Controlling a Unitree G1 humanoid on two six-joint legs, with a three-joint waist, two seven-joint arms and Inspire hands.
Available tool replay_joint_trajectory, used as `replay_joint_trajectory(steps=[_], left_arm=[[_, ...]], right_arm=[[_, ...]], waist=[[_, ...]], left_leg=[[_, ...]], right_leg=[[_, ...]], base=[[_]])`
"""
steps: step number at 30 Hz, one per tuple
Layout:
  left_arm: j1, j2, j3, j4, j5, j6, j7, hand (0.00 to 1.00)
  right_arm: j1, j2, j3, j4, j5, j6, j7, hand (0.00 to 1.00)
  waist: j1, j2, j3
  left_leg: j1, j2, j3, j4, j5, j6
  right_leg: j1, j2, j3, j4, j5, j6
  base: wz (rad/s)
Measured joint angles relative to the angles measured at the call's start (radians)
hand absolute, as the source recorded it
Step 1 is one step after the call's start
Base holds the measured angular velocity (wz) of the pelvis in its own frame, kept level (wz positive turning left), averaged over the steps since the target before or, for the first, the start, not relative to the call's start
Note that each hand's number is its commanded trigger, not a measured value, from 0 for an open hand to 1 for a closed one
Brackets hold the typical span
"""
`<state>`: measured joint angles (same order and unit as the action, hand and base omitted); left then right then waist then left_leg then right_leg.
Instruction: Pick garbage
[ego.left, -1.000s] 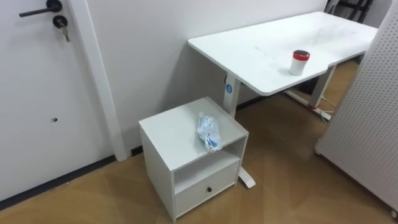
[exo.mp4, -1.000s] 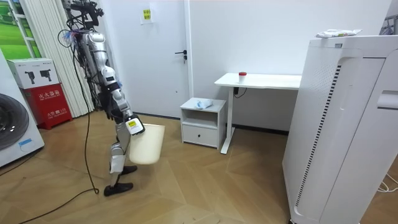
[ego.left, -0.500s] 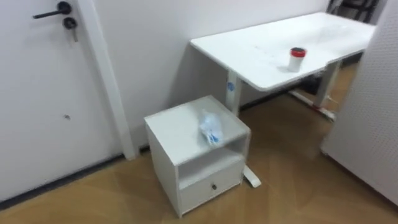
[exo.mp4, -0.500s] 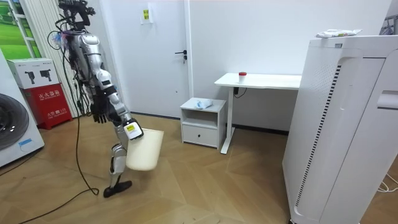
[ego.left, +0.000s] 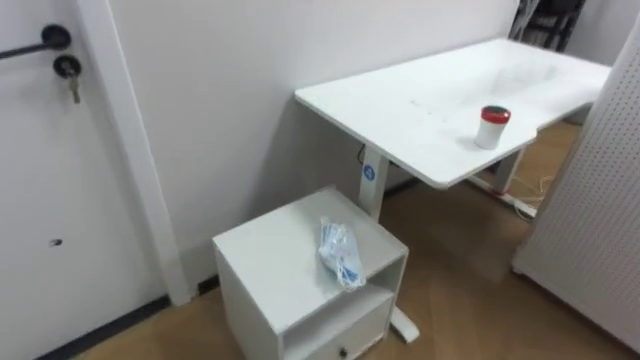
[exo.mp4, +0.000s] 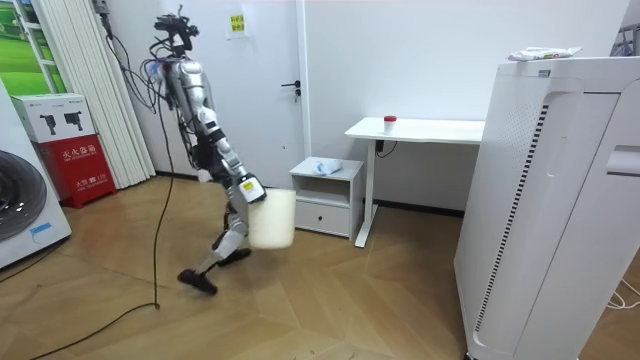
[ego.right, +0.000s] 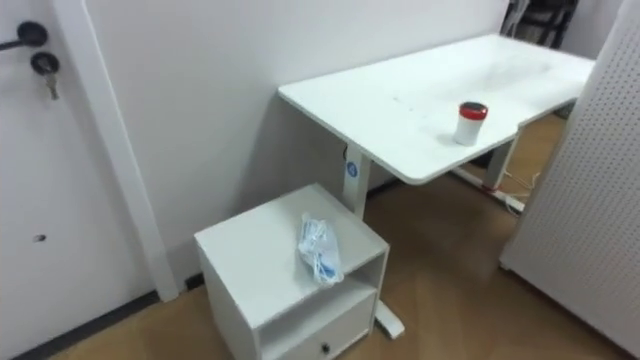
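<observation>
Garbage in sight: a crumpled clear plastic wrapper (ego.left: 341, 255) with blue print, lying loose just below the middle of my left eye view. It sits on the flat top of a small white cabinet (ego.left: 270, 260), near the top's right edge. The cabinet is boxy and smooth, and below its top I see an open shelf and then a drawer with a small dark knob (ego.left: 341, 351).

Above and to the right runs a white desk (ego.left: 420, 95), a matte slab with rounded corners on a white leg. One small white cup (ego.left: 493, 127) with a red lid stands upright near its front edge, well apart from the wrapper. A white perforated panel (ego.left: 595, 210) takes the right edge. Upper left is a white door (ego.left: 40, 200) with a dark lever handle (ego.left: 45, 42) and a key (ego.left: 70, 72) below it. The floor (ego.left: 470, 270) is warm wood plank.

In the room view I've got the robot in mid-stride, leaning forward, just left of the cabinet. A cream plastic bin (exo.mp4: 273, 222) with smooth, slightly tapered walls hangs low beside its legs. A hand (exo.mp4: 246, 188), which I take to be the right, is at the bin's rim. It's too small for me to tell whether its fingers are closed on the rim.
</observation>
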<state>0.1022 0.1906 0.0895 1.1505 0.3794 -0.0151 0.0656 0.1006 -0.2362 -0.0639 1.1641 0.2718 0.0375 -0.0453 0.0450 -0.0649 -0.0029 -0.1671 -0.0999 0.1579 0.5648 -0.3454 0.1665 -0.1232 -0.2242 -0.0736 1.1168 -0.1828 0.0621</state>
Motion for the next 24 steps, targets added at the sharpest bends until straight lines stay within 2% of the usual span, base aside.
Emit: replay_joint_trajectory(steps=[1, 2, 3, 4, 5, 6, 7, 8, 9, 10, 11, 12, 13, 14, 15, 16, 17, 18, 19, 21, 22, 24], left_arm=[[-0.003, 0.000, -0.018, -0.025, -0.004, -0.007, 0.019, 0.00], [-0.003, -0.001, -0.020, -0.040, -0.010, -0.012, 0.025, 0.00], [0.002, -0.002, -0.034, -0.055, -0.030, -0.020, 0.040, 0.00], [0.000, -0.001, -0.047, -0.058, -0.040, -0.023, 0.044, 0.00], [0.002, -0.001, -0.053, -0.060, -0.046, -0.023, 0.048, 0.00], [0.006, -0.002, -0.059, -0.066, -0.072, -0.025, 0.054, 0.00], [0.006, -0.002, -0.072, -0.066, -0.100, -0.029, 0.058, 0.00], [0.003, -0.004, -0.079, -0.067, -0.112, -0.030, 0.060, 0.00], [0.002, -0.008, -0.085, -0.069, -0.116, -0.037, 0.061, 0.00], [0.001, -0.012, -0.084, -0.071, -0.116, -0.054, 0.062, 0.00], [0.002, -0.011, -0.081, -0.072, -0.114, -0.064, 0.062, 0.00], [0.001, -0.011, -0.072, -0.071, -0.115, -0.074, 0.065, 0.00], [-0.007, -0.012, -0.075, -0.071, -0.114, -0.080, 0.082, 0.00], [-0.013, -0.012, -0.079, -0.071, -0.116, -0.083, 0.088, 0.00], [-0.060, -0.014, -0.102, -0.081, -0.114, -0.097, 0.099, 0.00], [-0.091, -0.015, -0.114, -0.118, -0.112, -0.124, 0.117, 0.00], [-0.096, -0.019, -0.111, -0.125, -0.109, -0.136, 0.130, 0.00], [-0.111, -0.027, -0.099, -0.130, -0.103, -0.138, 0.152, 0.00], [-0.140, -0.035, -0.091, -0.130, -0.103, -0.139, 0.173, 0.00], [-0.197, -0.040, -0.094, -0.131, -0.105, -0.152, 0.206, 0.00], [-0.242, -0.040, -0.095, -0.131, -0.112, -0.166, 0.227, 0.00], [-0.307, -0.038, -0.096, -0.128, -0.115, -0.191, 0.270, 0.00]], right_arm=[[-0.003, 0.003, 0.000, -0.012, 0.014, -0.005, -0.003, 1.00], [-0.004, 0.003, 0.002, -0.024, 0.017, -0.007, -0.003, 1.00], [-0.003, 0.004, 0.007, -0.042, 0.018, -0.017, -0.003, 1.00], [-0.004, 0.005, 0.008, -0.045, 0.019, -0.030, -0.002, 1.00], [-0.004, 0.007, 0.010, -0.046, 0.019, -0.034, -0.002, 1.00], [-0.004, 0.014, 0.012, -0.052, 0.019, -0.042, 0.002, 1.00], [-0.005, 0.020, 0.018, -0.051, 0.019, -0.054, 0.003, 1.00], [-0.005, 0.021, 0.023, -0.047, 0.019, -0.064, 0.002, 1.00], [-0.003, 0.026, 0.030, -0.039, 0.019, -0.081, 0.004, 1.00], [-0.007, 0.028, 0.037, -0.027, 0.017, -0.093, 0.002, 1.00], [-0.010, 0.028, 0.043, -0.023, 0.011, -0.100, 0.002, 1.00], [-0.015, 0.029, 0.052, -0.020, -0.003, -0.115, 0.003, 1.00], [-0.028, 0.029, 0.074, -0.002, -0.004, -0.132, 0.001, 1.00], [-0.038, 0.028, 0.080, 0.009, -0.004, -0.139, 0.001, 1.00], [-0.044, 0.028, 0.069, 0.035, -0.003, -0.153, 0.000, 1.00], [-0.065, 0.031, 0.052, 0.074, -0.005, -0.153, -0.001, 1.00], [-0.087, 0.032, 0.052, 0.089, -0.008, -0.152, 0.000, 1.00], [-0.128, 0.032, 0.060, 0.100, -0.022, -0.154, 0.006, 1.00], [-0.156, 0.032, 0.076, 0.101, -0.049, -0.159, 0.017, 1.00], [-0.178, 0.032, 0.103, 0.088, -0.084, -0.165, 0.026, 1.00], [-0.189, 0.032, 0.121, 0.081, -0.101, -0.167, 0.025, 1.00], [-0.207, 0.032, 0.135, 0.079, -0.105, -0.167, 0.021, 1.00]], waist=[[-0.001, 0.013, 0.0045], [0.000, 0.020, 0.0051], [0.005, 0.032, 0.0088], [-0.002, 0.040, 0.0144], [-0.003, 0.042, 0.0142], [-0.007, 0.041, 0.0135], [-0.013, 0.038, 0.0127], [-0.017, 0.041, 0.0132], [-0.028, 0.042, 0.0044], [-0.031, 0.053, -0.0005], [-0.030, 0.055, 0.0021], [-0.037, 0.056, 0.0055], [-0.051, 0.036, 0.0205], [-0.063, 0.036, 0.0167], [-0.069, 0.037, 0.0165], [-0.047, 0.035, 0.0176], [-0.027, 0.031, 0.0161], [-0.009, 0.028, 0.0170], [-0.009, 0.037, 0.0218], [-0.015, 0.053, 0.0231], [-0.024, 0.066, 0.0309], [-0.038, 0.084, 0.0372]], left_leg=[[0.016, 0.012, -0.009, -0.022, -0.001, 0.000], [0.023, 0.022, -0.009, -0.035, -0.001, -0.002], [0.038, 0.037, -0.013, -0.064, 0.001, -0.005], [0.058, 0.048, -0.024, -0.093, 0.004, -0.011], [0.068, 0.052, -0.028, -0.108, 0.006, -0.014], [0.085, 0.054, -0.039, -0.135, 0.009, -0.019], [0.096, 0.053, -0.053, -0.151, 0.009, -0.021], [0.103, 0.055, -0.064, -0.155, 0.009, -0.024], [0.110, 0.059, -0.085, -0.164, 0.012, -0.032], [0.116, 0.072, -0.085, -0.180, 0.019, -0.048], [0.122, 0.075, -0.080, -0.190, 0.026, -0.060], [0.107, 0.080, -0.062, -0.163, 0.038, -0.083], [0.033, 0.083, -0.040, -0.069, 0.042, -0.125], [-0.001, 0.084, -0.045, -0.089, 0.043, -0.126], [-0.085, 0.094, -0.075, -0.167, 0.068, -0.137], [-0.139, 0.113, -0.051, -0.172, 0.169, -0.096], [-0.141, 0.116, -0.019, -0.174, 0.170, -0.094], [-0.145, 0.121, 0.010, -0.169, 0.170, -0.093], [-0.145, 0.123, 0.016, -0.166, 0.170, -0.094], [-0.155, 0.122, 0.020, -0.166, 0.168, -0.094], [-0.165, 0.123, 0.019, -0.161, 0.165, -0.095], [-0.196, 0.123, 0.022, -0.146, 0.164, -0.094]], right_leg=[[-0.045, 0.015, -0.021, -0.029, -0.046, -0.007], [-0.070, 0.029, -0.022, -0.062, -0.067, -0.008], [-0.106, 0.054, -0.027, -0.159, -0.097, -0.009], [-0.117, 0.077, -0.032, -0.296, -0.112, -0.009], [-0.121, 0.089, -0.031, -0.371, -0.112, -0.009], [-0.119, 0.108, -0.031, -0.524, -0.104, -0.012], [-0.119, 0.126, -0.029, -0.660, -0.073, -0.022], [-0.120, 0.139, -0.021, -0.696, -0.026, -0.020], [-0.106, 0.162, -0.006, -0.744, 0.047, -0.012], [-0.079, 0.176, -0.019, -0.775, 0.060, -0.022], [-0.065, 0.178, -0.025, -0.794, 0.065, -0.026], [-0.035, 0.171, -0.015, -0.842, 0.075, -0.030], [-0.011, 0.155, 0.050, -0.880, 0.082, -0.020], [-0.009, 0.150, 0.078, -0.887, 0.083, -0.019], [-0.028, 0.141, 0.119, -0.884, 0.079, -0.011], [-0.070, 0.135, 0.133, -0.855, 0.049, 0.023], [-0.085, 0.133, 0.127, -0.848, 0.043, 0.024], [-0.106, 0.136, 0.094, -0.839, 0.046, 0.019], [-0.110, 0.136, 0.062, -0.842, 0.053, 0.009], [-0.121, 0.131, 0.040, -0.836, 0.056, 0.005], [-0.138, 0.132, 0.040, -0.822, 0.051, 0.008], [-0.199, 0.128, 0.043, -0.751, 0.033, 0.005]], base=[[0.00], [-0.10], [0.00], [0.06], [0.17], [0.25], [0.32], [0.51], [0.50], [0.39], [0.21], [0.42], [0.67], [1.22], [1.01], [0.59], [-0.35], [-0.64], [-0.55], [-0.27], [-0.14], [-0.16]])
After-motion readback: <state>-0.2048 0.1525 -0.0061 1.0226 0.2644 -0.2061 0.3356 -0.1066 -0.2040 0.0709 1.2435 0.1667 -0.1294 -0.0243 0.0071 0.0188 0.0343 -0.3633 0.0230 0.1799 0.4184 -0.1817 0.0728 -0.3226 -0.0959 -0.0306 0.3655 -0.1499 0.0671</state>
